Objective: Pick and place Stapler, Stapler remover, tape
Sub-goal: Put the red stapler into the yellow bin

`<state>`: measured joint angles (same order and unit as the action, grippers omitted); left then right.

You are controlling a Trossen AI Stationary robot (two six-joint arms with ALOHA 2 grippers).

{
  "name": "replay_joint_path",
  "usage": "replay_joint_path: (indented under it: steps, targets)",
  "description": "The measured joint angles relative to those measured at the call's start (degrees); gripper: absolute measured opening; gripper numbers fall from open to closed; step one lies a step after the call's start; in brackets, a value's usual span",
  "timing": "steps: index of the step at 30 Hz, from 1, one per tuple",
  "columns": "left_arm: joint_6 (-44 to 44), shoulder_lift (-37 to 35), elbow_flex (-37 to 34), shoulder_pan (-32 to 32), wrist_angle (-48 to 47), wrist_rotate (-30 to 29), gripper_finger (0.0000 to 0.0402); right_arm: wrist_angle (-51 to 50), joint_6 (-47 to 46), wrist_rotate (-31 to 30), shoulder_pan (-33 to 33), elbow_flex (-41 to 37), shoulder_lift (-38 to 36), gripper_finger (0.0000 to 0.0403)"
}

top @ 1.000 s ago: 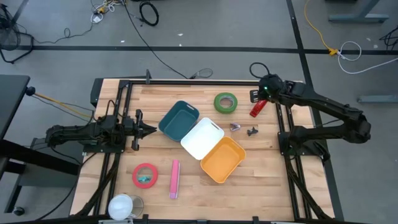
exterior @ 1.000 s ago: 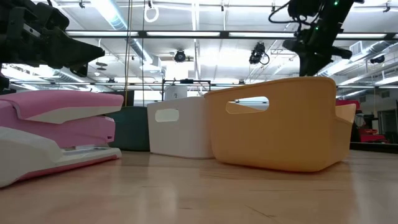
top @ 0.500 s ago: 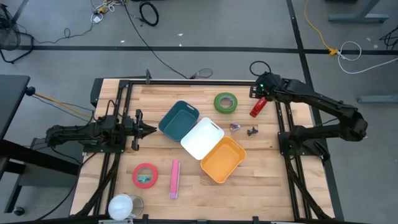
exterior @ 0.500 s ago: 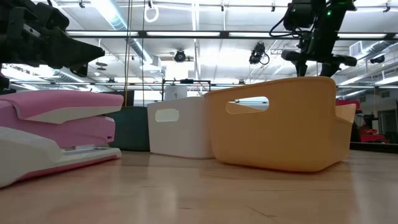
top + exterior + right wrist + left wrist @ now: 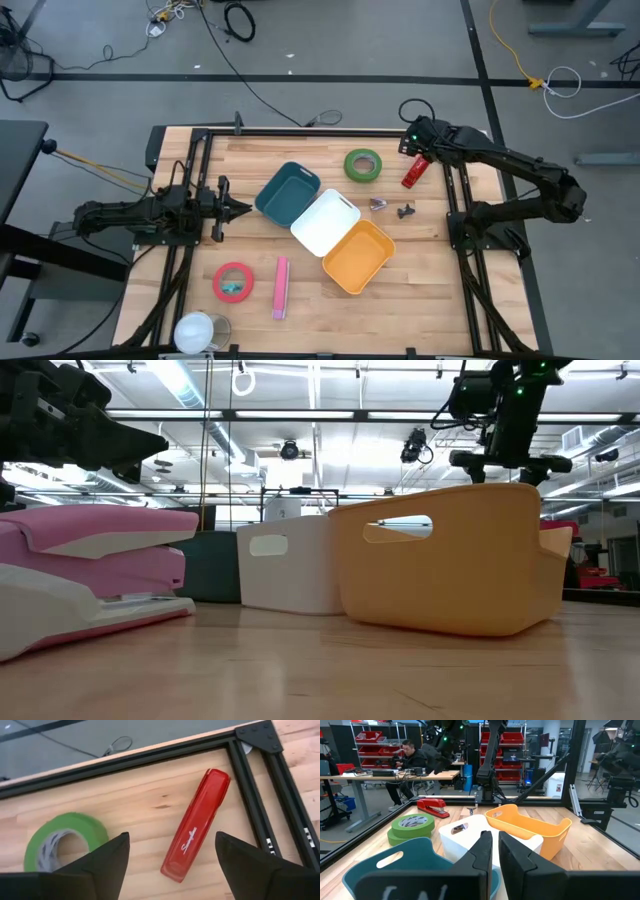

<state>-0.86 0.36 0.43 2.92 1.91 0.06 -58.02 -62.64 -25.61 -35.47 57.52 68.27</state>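
Overhead, right hand spread above red stapler beside table's edge rail.

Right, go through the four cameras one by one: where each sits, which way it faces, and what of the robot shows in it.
High view: overhead, straight down; both arms, the red stapler, the green tape.
Low view: at table-top height, looking level past the pink stapler and the orange bin; arms above.
Left wrist view: faces across the bins; the left gripper, shut, at the bottom.
Right wrist view: looks down; the right gripper, open, above the table.
Shared: all but the low view show the red stapler and green tape.
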Motion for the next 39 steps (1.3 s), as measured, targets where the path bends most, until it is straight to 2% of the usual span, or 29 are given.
replay_joint_path:
  steps: [8, 19, 29, 39]
  targets:
    - [0.0, 0.0, 0.0, 0.0, 0.0, 0.0, 0.0037, -0.2, -2.3, -0.3, -3.0, -2.0, 0.8, 0.0295]
    - [0.0, 0.0, 0.0, 0.0, 0.0, 0.0, 0.0037, 0.2, -4.7, 6.4, -8.8, -6.9, 0.8, 0.0295]
    - [0.0, 0.0, 0.0, 0.0, 0.0, 0.0, 0.0037, 10.6, -8.5, 14.1, -11.3, -14.4, 0.9, 0.0295]
    - [0.0, 0.0, 0.0, 0.0, 0.0, 0.0, 0.0037, 15.8, -9.2, 16.9, -12.1, -15.3, 5.5, 0.0295]
